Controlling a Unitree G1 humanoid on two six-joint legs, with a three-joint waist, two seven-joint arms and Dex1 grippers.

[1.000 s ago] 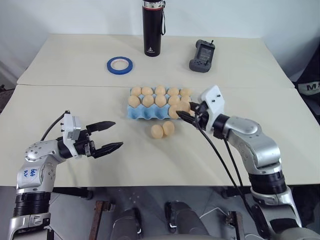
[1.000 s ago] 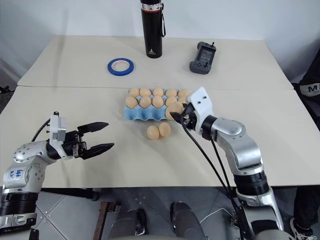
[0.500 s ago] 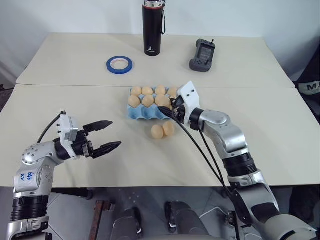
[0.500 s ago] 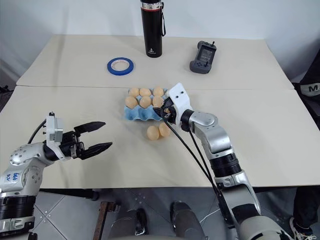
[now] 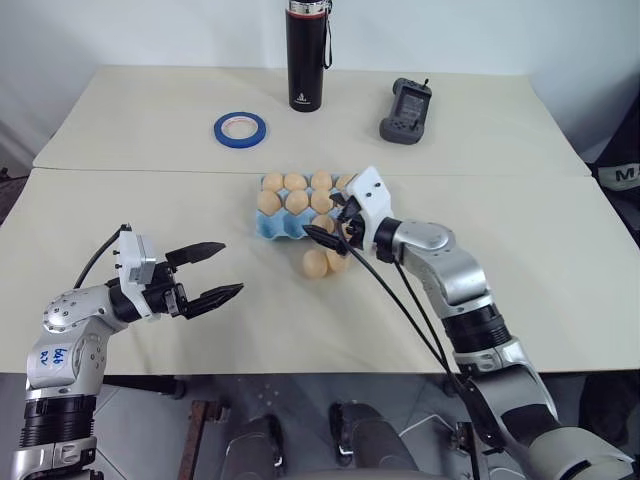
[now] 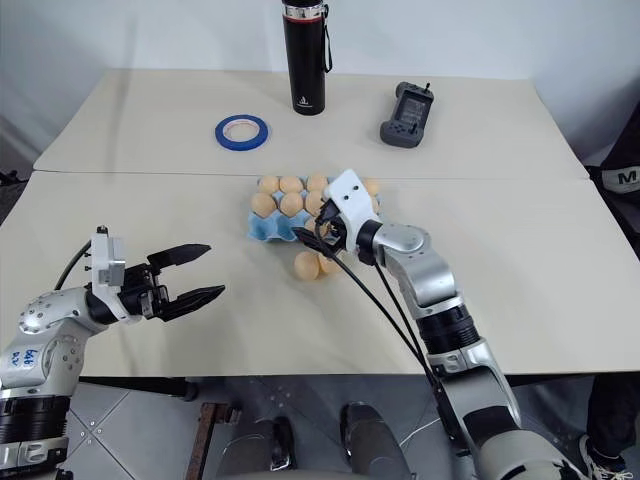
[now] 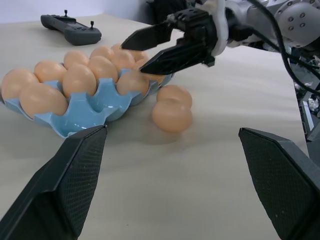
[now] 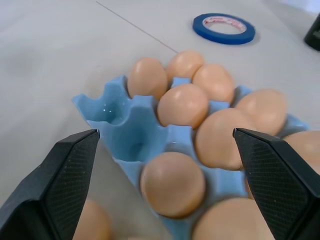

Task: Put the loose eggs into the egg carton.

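The light blue egg carton (image 5: 268,229) lies mid-table, most of its cups filled with tan eggs. Its near left cups (image 8: 111,111) are bare. Two loose eggs (image 5: 316,263) (image 7: 171,115) lie touching each other on the table just in front of it. My right gripper (image 5: 330,222) hovers open over the carton's front row, and an egg (image 8: 172,184) sits in the cup below the gap between its fingers. My left gripper (image 5: 232,268) is open and holds nothing. It hangs over the table well to the left of the loose eggs.
A black bottle (image 5: 306,55), a blue tape roll (image 5: 239,126) and a black handheld controller (image 5: 404,110) stand on the far half of the table. A seam (image 5: 150,170) crosses the table behind the carton.
My right gripper slid left along the carton's front row with an egg, then opened, leaving the egg in a cup. The left arm stayed put.
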